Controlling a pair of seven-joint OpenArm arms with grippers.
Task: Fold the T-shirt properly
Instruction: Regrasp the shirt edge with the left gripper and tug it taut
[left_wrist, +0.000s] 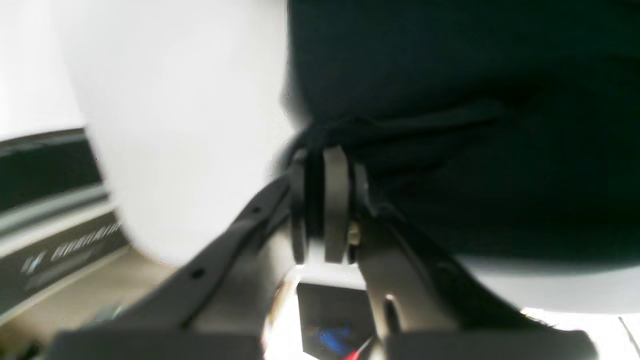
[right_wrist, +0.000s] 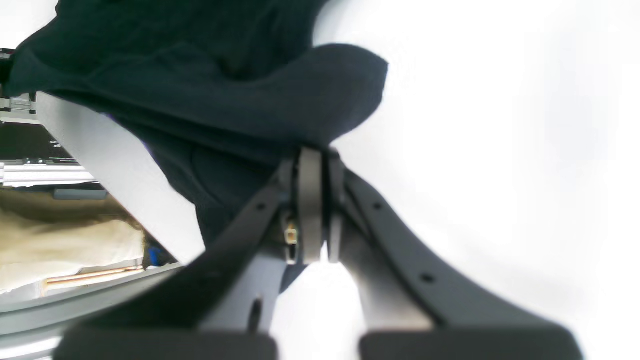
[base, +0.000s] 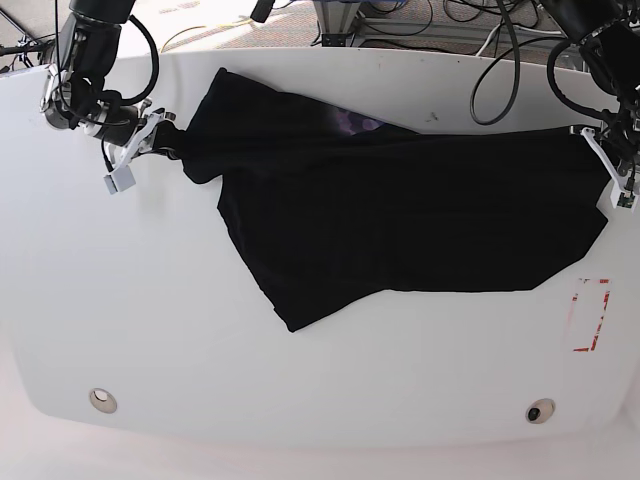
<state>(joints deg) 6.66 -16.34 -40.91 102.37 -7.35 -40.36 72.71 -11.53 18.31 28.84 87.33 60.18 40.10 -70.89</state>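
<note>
Blurred and hidden parts
Left wrist view is smeared; the shirt covers its print, only a purple sliver showing in the base view.

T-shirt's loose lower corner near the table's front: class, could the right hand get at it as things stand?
Probably not yet: the right hand is shut on the T-shirt at the far edge.

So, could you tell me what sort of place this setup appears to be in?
Probably a robotics lab: a white table with two arms pinching a T-shirt, loose cables behind it, and red tape marks on the tabletop.
</note>
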